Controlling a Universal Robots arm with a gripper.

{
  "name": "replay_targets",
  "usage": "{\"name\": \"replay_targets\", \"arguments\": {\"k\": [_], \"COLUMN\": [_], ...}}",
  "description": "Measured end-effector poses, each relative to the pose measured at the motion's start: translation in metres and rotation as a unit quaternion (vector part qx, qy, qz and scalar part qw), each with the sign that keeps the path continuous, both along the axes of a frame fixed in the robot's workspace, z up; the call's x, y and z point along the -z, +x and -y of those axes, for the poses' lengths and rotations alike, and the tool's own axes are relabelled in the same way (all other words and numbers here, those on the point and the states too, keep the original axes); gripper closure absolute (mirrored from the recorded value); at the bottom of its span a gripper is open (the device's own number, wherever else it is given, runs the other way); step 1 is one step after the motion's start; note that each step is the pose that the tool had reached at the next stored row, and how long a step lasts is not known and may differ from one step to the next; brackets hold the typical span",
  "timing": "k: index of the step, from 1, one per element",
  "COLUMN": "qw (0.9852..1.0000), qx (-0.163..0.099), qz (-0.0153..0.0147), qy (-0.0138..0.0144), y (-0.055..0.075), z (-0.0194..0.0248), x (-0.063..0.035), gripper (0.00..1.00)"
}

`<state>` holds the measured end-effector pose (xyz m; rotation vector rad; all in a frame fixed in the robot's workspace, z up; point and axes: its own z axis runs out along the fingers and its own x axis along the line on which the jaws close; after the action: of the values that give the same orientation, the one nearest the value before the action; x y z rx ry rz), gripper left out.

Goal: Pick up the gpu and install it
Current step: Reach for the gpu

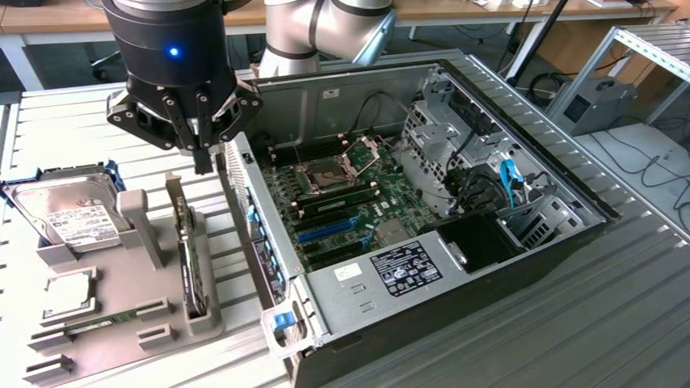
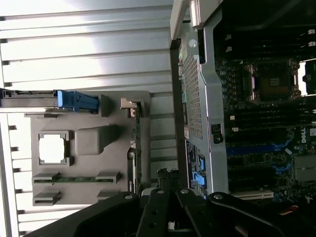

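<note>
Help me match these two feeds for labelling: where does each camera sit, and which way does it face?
Exterior view: sits high, off the arm, and looks down at an angle on the open computer case and the grey holder beside it. The arm and the gripper, fingers shut, show.
Wrist view: rides the wrist and looks along the gripper onto the grey holder and the computer case.
Shared: the gripper, the grey holder with the gpu standing on edge, and the computer case.

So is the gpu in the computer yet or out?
Out. The gpu stands on edge in the gray holder beside the open computer case; the shut gripper hangs near it.
</note>
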<state>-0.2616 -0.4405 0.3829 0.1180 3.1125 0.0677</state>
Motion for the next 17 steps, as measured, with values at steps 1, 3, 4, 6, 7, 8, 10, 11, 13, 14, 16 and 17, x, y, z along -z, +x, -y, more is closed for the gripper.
{"name": "replay_targets", "arguments": {"k": [1, 3, 4, 6, 7, 8, 10, 11, 13, 14, 16, 17], "qw": [1.0, 1.0, 1.0, 1.0, 1.0, 1.0, 1.0, 1.0, 1.0, 1.0, 1.0, 1.0], "qx": [0.0, 0.0, 0.0, 0.0, 0.0, 0.0, 0.0, 0.0, 0.0, 0.0, 0.0, 0.0], "qz": [0.0, 0.0, 0.0, 0.0, 0.0, 0.0, 0.0, 0.0, 0.0, 0.0, 0.0, 0.0], "qy": [0.0, 0.0, 0.0, 0.0, 0.0, 0.0, 0.0, 0.0, 0.0, 0.0, 0.0, 0.0], "y": [0.0, 0.0, 0.0, 0.0, 0.0, 0.0, 0.0, 0.0, 0.0, 0.0, 0.0, 0.0], "z": [0.0003, 0.0011, 0.0016, 0.0023, 0.0025, 0.0028, 0.0033, 0.0036, 0.004, 0.0043, 0.0047, 0.0049], "x": [0.0001, 0.0002, 0.0003, 0.0004, 0.0005, 0.0005, 0.0007, 0.0007, 0.0008, 0.0009, 0.001, 0.0011], "gripper": [0.89, 0.89, 0.89, 0.89, 0.89, 0.89, 0.89, 0.89, 0.89, 0.89, 0.89, 0.89]}}
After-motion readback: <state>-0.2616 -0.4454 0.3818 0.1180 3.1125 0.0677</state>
